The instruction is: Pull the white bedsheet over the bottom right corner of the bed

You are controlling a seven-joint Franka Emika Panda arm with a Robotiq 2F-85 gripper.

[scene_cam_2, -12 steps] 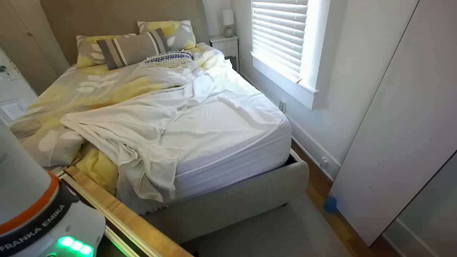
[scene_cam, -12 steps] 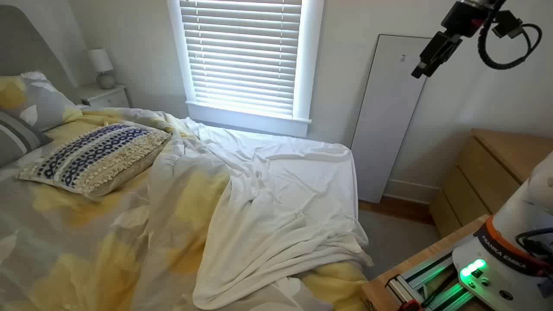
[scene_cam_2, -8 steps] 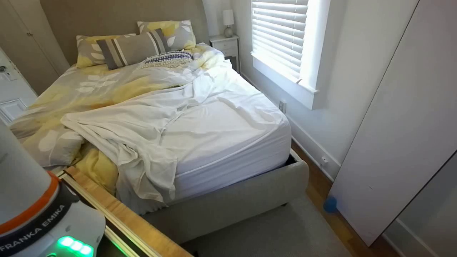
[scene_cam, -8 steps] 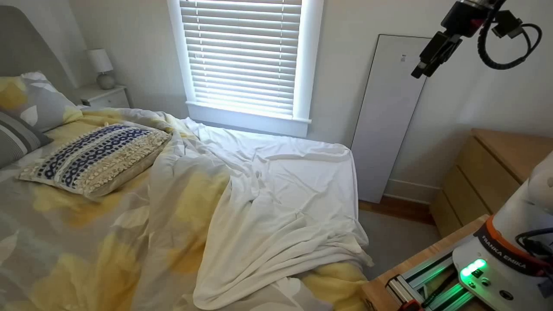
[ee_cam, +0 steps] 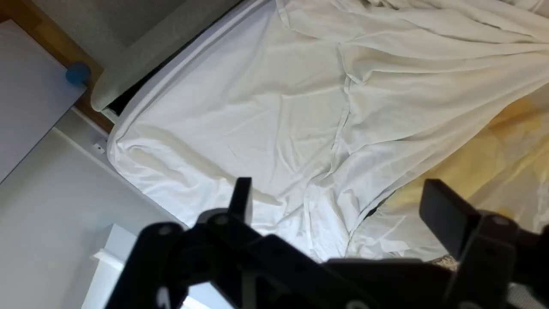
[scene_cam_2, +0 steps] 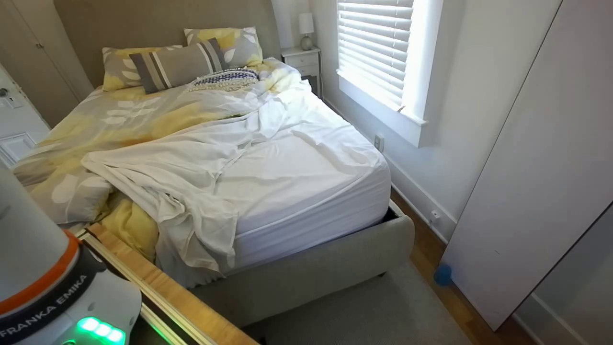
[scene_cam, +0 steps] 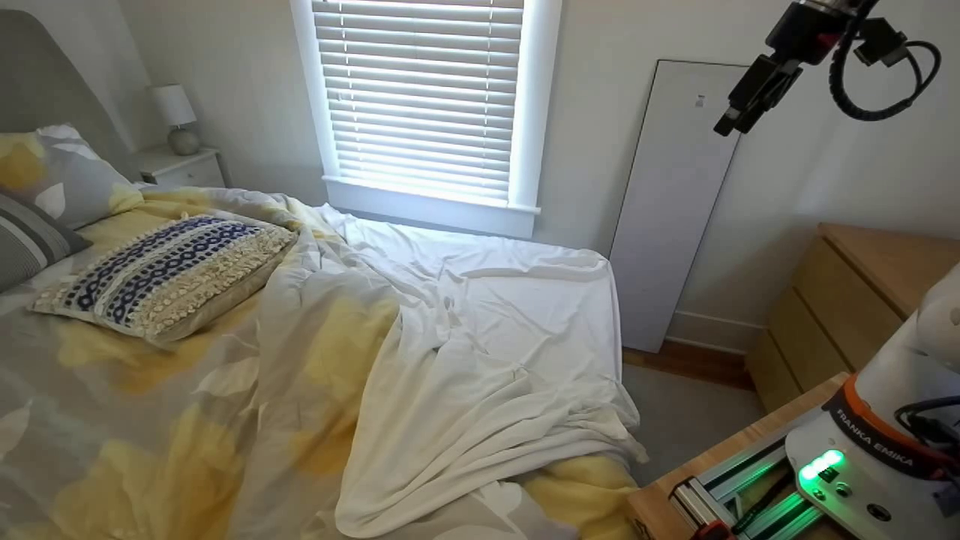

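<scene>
The white bedsheet (scene_cam: pixel 465 427) lies rumpled across the foot half of the bed (scene_cam_2: pixel 325 273). In an exterior view the sheet (scene_cam_2: pixel 167 177) is folded back diagonally over the yellow-and-white cover, and one end hangs over the foot end near the robot base. The corner near the window wall shows a smooth white mattress surface (scene_cam_2: pixel 287 167). In the wrist view the sheet's wrinkled folds (ee_cam: pixel 411 94) run to the upper right. My gripper (scene_cam: pixel 729 129) is high above and beyond the foot of the bed, apart from the sheet. In the wrist view its fingers (ee_cam: pixel 339 189) are wide apart with nothing between them.
The robot base stands on a wooden table (scene_cam_2: pixel 167 297) against the bed's foot corner. A tall white panel (scene_cam: pixel 675 210) leans on the wall behind the gripper. A wooden dresser (scene_cam: pixel 832 322) stands at the right. A patterned pillow (scene_cam: pixel 172 274) lies on the cover.
</scene>
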